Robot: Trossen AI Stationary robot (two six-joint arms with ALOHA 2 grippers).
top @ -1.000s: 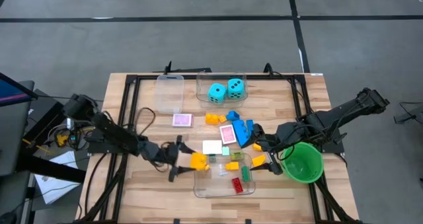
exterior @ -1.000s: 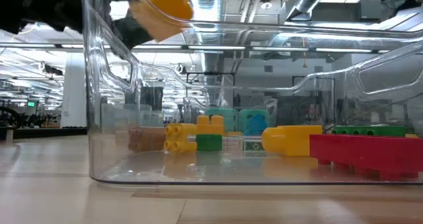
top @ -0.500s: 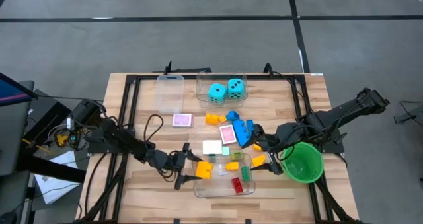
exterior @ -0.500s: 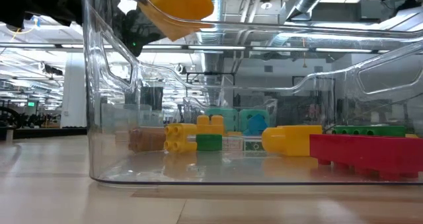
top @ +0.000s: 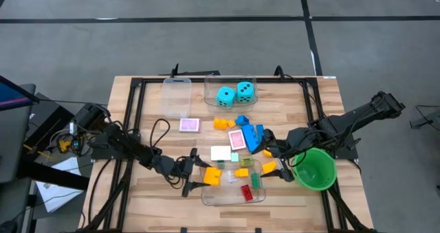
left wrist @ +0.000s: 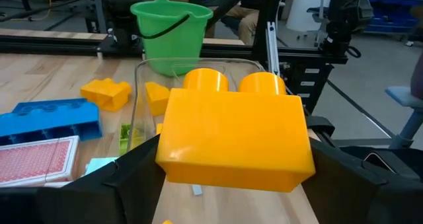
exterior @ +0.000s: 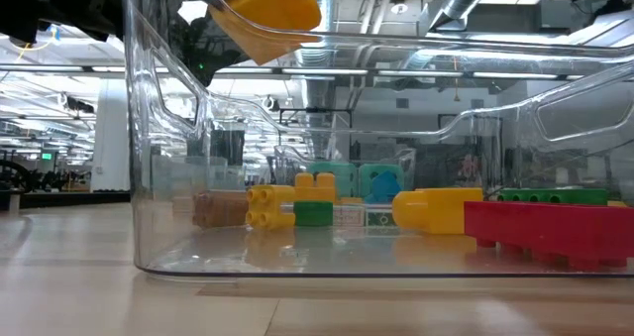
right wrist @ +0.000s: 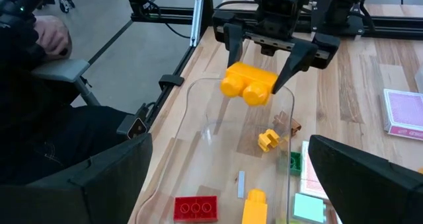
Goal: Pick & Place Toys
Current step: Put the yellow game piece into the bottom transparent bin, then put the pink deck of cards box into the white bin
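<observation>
- The left gripper (top: pixel 201 176) hangs over the 9 o'clock end of the clear tub (top: pixel 234 197) at the bench's (top: pixel 137 198) 6 o'clock edge; its fingers (right wrist: pixel 232 42) stand wide apart and clamp one big yellow brick (top: pixel 211 175) by its sides, held clear above the tub floor.
- The right gripper (top: pixel 278 163) waits at the tub's 3 o'clock end, just beside the green bowl (top: pixel 315 169); its fingers (right wrist: pixel 92 184) are spread fully and hold nothing.
- Inside that tub, in the high view: one red brick (top: pixel 245 192), one green brick (top: pixel 256 181) and one small yellow brick (top: pixel 241 172); just outside it lies one more yellow brick (top: pixel 269 167) near the right gripper.
- Two cyan dice (top: pixel 235 93) sit together in a second clear tub (top: pixel 230 100) at 12 o'clock.
- A third clear tub (top: pixel 177 96) stands just to the 9 o'clock side of it.
- Two pink-backed cards: one (top: pixel 189 125) lies alone at 10 o'clock of centre, the other (top: pixel 237 138) lies against the blue bricks (top: pixel 251 135).
- One orange brick (top: pixel 221 124) lies at 12 o'clock of the second card; a white card (top: pixel 221 152) lies just beyond the near tub's rim.
- The blue bricks overlap in a heap, so I cannot count them.
- Black frame rails (top: pixel 134 109) run along the bench's sides.
</observation>
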